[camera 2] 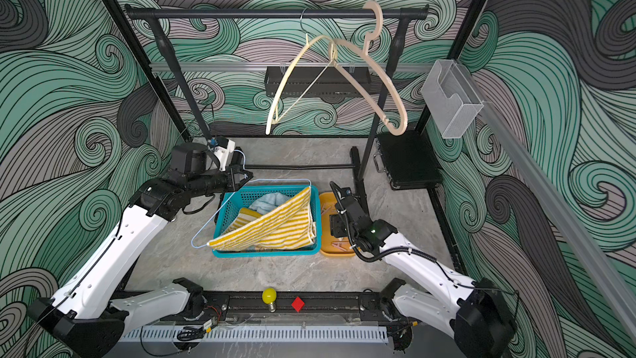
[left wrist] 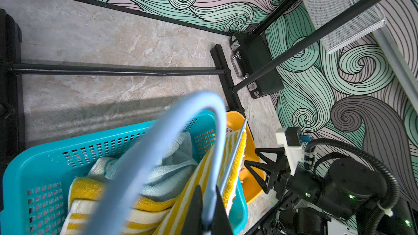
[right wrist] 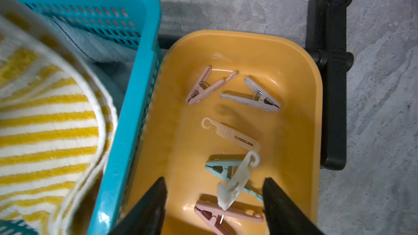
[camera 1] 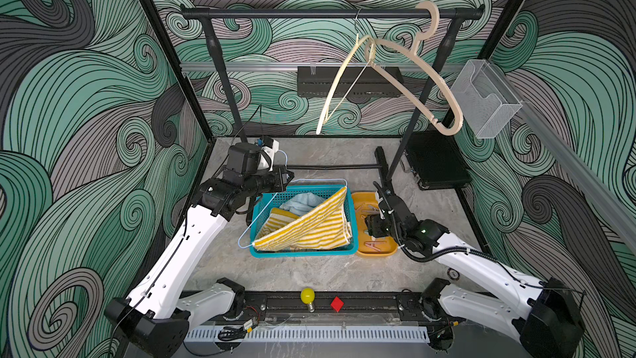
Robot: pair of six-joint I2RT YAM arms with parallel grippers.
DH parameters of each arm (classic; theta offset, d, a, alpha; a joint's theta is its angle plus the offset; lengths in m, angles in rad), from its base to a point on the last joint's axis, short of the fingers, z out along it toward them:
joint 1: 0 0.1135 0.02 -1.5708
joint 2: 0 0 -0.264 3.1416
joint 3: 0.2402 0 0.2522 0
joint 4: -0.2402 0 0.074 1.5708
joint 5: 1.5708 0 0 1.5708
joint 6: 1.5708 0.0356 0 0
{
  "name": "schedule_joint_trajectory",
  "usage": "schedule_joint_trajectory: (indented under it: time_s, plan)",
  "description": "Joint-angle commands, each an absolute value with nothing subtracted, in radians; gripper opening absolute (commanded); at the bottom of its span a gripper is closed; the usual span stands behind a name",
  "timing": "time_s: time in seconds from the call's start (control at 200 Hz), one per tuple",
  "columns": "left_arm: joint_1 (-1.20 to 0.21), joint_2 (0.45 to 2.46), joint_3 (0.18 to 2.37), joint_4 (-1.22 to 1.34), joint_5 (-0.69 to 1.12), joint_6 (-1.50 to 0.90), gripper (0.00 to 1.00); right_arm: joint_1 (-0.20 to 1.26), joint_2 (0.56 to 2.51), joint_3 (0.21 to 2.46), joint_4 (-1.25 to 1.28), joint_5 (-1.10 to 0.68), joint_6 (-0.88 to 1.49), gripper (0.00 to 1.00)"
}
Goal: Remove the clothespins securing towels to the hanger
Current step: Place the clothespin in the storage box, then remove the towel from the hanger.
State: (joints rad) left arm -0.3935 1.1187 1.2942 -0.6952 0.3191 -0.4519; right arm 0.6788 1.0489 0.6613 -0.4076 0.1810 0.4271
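Clamping the blue hanger [left wrist: 217, 132], left fingers [left wrist: 192, 213] steady its striped towel [camera 1: 309, 229]; right fingers [right wrist: 147, 206], apart, hover over collected clothespins [right wrist: 208, 87].

Swirling green-and-grey wave walls [camera 1: 69, 98], grey marble floor [camera 1: 309, 270], black garment rail [camera 1: 309, 13], mesh wall bin [camera 1: 485, 98]

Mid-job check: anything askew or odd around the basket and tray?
Yes. The yellow striped towel hangs draped on the light-blue hanger, which the shut left gripper holds slanting out past the teal basket rim, so the towel is only half in. In the orange tray, a white clip sits tilted across the mint clothespin.
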Motion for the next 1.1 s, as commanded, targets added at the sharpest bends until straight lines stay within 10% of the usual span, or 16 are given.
schedule_joint_trajectory:
  time_s: [0.0, 0.515, 0.916, 1.096]
  plan:
    - [-0.397, 1.093, 1.34, -0.673, 0.33, -0.468, 0.0, 0.672, 1.017, 0.732, -0.386, 0.08, 0.409, 0.78]
    - [-0.396, 1.052, 1.425, -0.678, 0.319, -0.543, 0.0, 0.654, 1.125, 0.905, -0.117, -0.315, 0.35, 0.72]
    - [-0.396, 1.054, 1.431, -0.676, 0.324, -0.549, 0.0, 0.653, 1.21, 0.969, -0.092, -0.299, 0.344, 0.38]
    - [-0.396, 1.052, 1.433, -0.673, 0.33, -0.549, 0.0, 0.648, 1.243, 0.977, -0.115, -0.268, 0.338, 0.48]
